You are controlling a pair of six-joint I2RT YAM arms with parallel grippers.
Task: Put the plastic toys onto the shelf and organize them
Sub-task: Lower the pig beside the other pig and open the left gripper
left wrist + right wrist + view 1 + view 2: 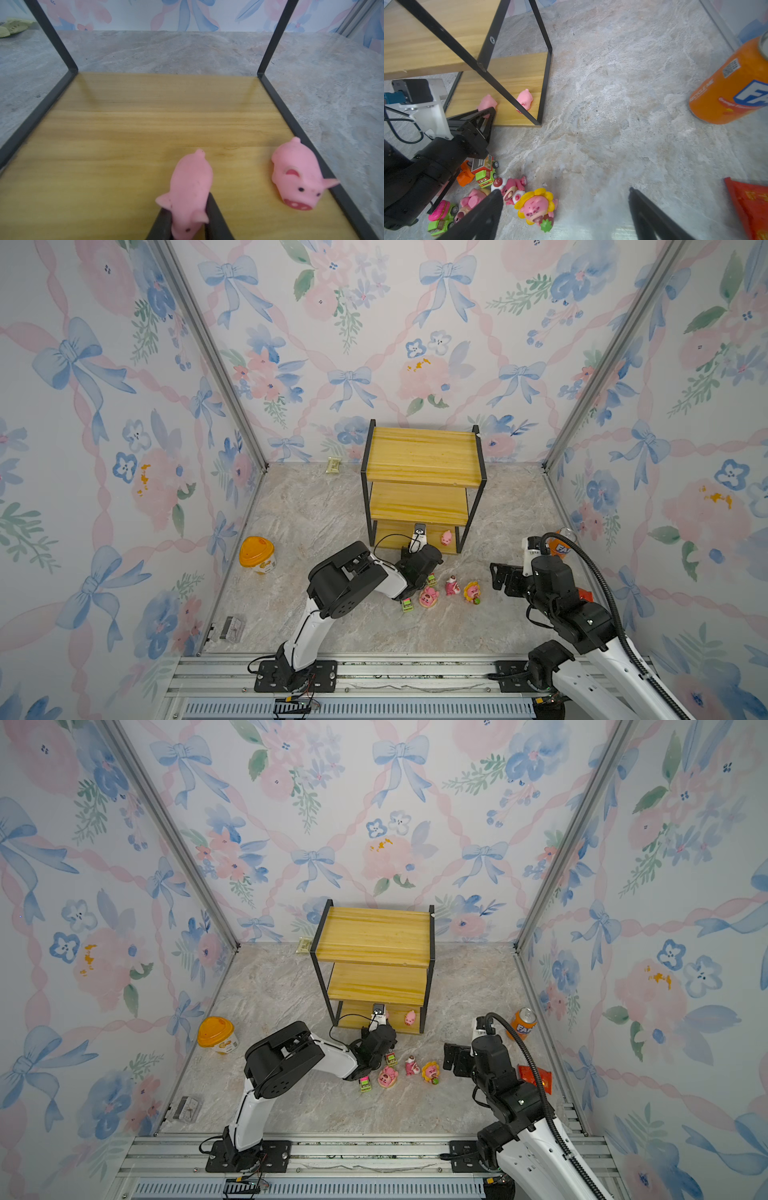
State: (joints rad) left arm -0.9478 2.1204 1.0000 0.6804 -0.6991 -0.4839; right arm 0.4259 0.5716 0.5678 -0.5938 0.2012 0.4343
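Yellow wood shelf (pixel 422 456): 3 boards in a black metal frame, at the far middle of the marbled tabletop (pixel 316 510). The top and middle boards are bare.
Bottom board (pixel 124 124): carries 2 pink pigs, both close to its near edge and toward the right.
Left gripper (pixel 188 207): reaches into the bottom tier from the near side. Its jaws are pinched on the head end of the held pig (pixel 191 182), with 1 finger against each side.
Held pig: low on the bottom board, tail toward the far wall. Cannot tell whether its full weight is on the wood.
Second pig (pixel 295 176): free on the board, right of the held pig and just beside the right frame rail, snout toward the near side.
Right gripper (pixel 564 190): jaws spread wide with nothing between them. It hovers over bare tabletop to the right of the loose toys.
Sunflower figurine (pixel 472 592): on the tabletop on the near side of the shelf, rightmost of 3 figurines.
Middle figurine (pixel 451 585): just left of the sunflower figurine.
Lying figurine (pixel 428 596): left again, on its back.
Pink-green car (pixel 407 605): leftmost toy, just beside the lying figurine.
Grey-green car (pixel 484 170): between the figurines and the shelf, at the edge of the left arm.
Orange car (pixel 466 174): touching the grey-green car, partly hidden by the left arm.
Soda can (pixel 526 1024): upright near the right wall.
Red packet (pixel 536 1077): on the near side of the soda can.
Orange-lidded tub (pixel 257 556): near the left wall.
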